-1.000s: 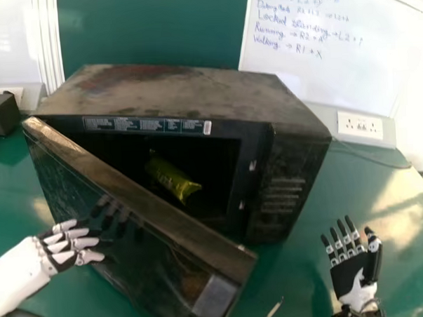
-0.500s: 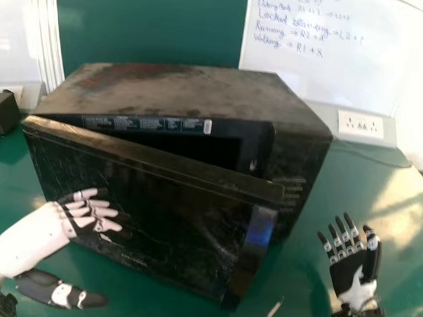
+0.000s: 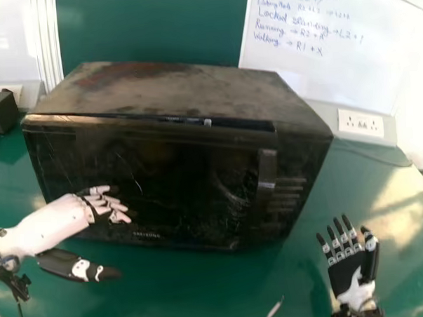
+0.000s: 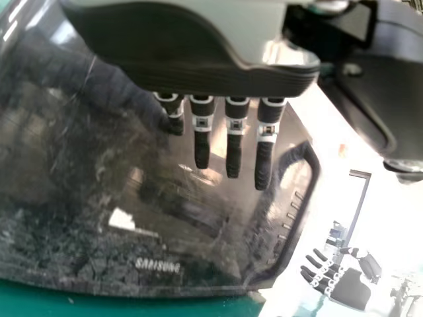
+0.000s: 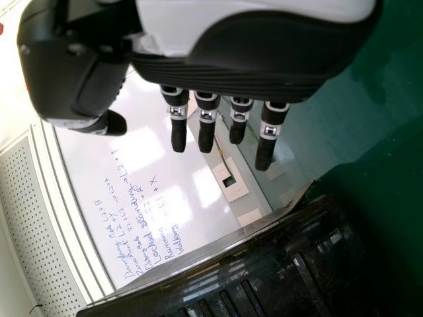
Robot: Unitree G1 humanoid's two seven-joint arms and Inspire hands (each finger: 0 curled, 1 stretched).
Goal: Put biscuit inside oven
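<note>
Fingers [image 3: 117,205] of the left hand [image 3: 86,205] reach out relaxed and slightly spread, at the lower left of the frame, with the thumb [image 3: 81,268] held well apart below them. The hand is open and has hold of nothing. It lies in front of the lower left part of the oven door [image 3: 177,181]; whether the fingertips touch the door I cannot tell. In the left wrist view the fingers extend over the door's glossy, scratched face.

The door stands almost closed, with a narrow gap along its top edge where part of a printed strip [image 3: 189,120] shows. Its upright handle [image 3: 267,171] is right of centre, beside a ribbed panel [image 3: 287,194]. The oven [image 3: 187,86] fills the middle of the frame, its top dusty and brown-stained. The door hides the inside, so I cannot tell where the biscuit lies.

At the lower right, the right hand [image 3: 348,270] is open and empty, palm up, its fingers pointing away, well apart from the oven.

Both hands are above a green table [image 3: 203,289], on which a thin pale piece [image 3: 275,309] lies near the bottom edge. A whiteboard [image 3: 348,61] with blue handwriting stands at the upper right, above a wall socket [image 3: 361,122].
</note>
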